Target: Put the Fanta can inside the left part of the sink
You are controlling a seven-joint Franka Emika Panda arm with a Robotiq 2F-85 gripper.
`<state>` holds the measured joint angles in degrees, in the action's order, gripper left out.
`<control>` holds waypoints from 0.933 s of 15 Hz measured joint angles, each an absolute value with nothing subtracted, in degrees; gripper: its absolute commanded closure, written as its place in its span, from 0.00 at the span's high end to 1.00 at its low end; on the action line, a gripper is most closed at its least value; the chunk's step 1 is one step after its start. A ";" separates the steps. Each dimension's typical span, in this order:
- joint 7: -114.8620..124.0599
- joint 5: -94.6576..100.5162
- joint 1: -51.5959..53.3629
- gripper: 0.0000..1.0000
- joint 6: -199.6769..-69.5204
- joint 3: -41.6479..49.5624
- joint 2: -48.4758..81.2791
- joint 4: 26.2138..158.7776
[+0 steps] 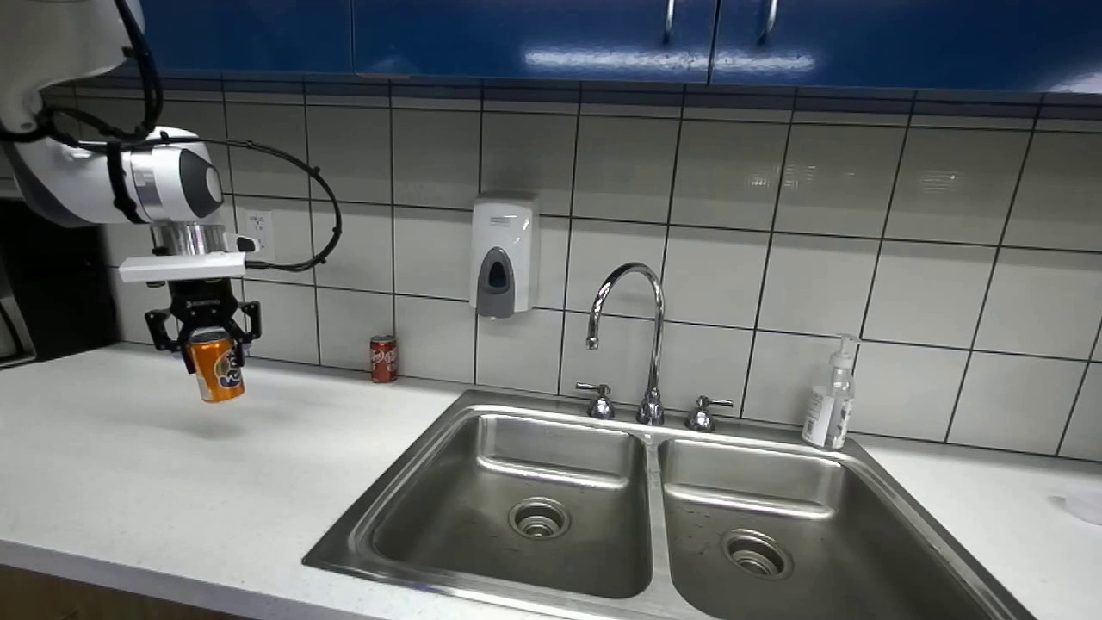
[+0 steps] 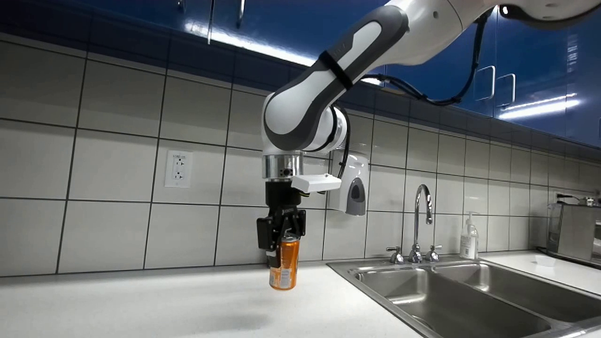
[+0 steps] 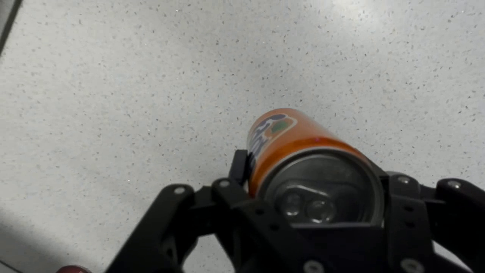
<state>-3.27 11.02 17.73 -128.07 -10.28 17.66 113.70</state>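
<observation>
The Fanta can (image 1: 219, 379) is orange with a dark blue logo and a silver top. My gripper (image 1: 213, 349) is shut on its upper part and holds it slightly tilted, above the white counter. In an exterior view the can (image 2: 285, 270) hangs from the gripper (image 2: 283, 251), apart from the counter and beside the sink. In the wrist view the can (image 3: 303, 131) sits between both fingers (image 3: 308, 167); its lower top edge is hidden by the gripper. The left part of the sink (image 1: 456, 538) is a steel basin with a round drain; it also shows in an exterior view (image 2: 450, 305).
A red can (image 1: 383, 359) stands by the tiled wall, between gripper and sink. A curved faucet (image 1: 659, 344) with two handles rises behind the sink. The twin basin (image 1: 809, 534) adjoins on the right. A pump bottle (image 1: 831, 400) stands at the sink's back corner. A soap dispenser (image 1: 505, 258) hangs above.
</observation>
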 measured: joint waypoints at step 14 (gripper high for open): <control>-0.71 10.89 12.43 0.40 -131.55 -7.54 7.80 124.08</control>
<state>-0.71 10.89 12.43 -131.55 -7.54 7.80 124.08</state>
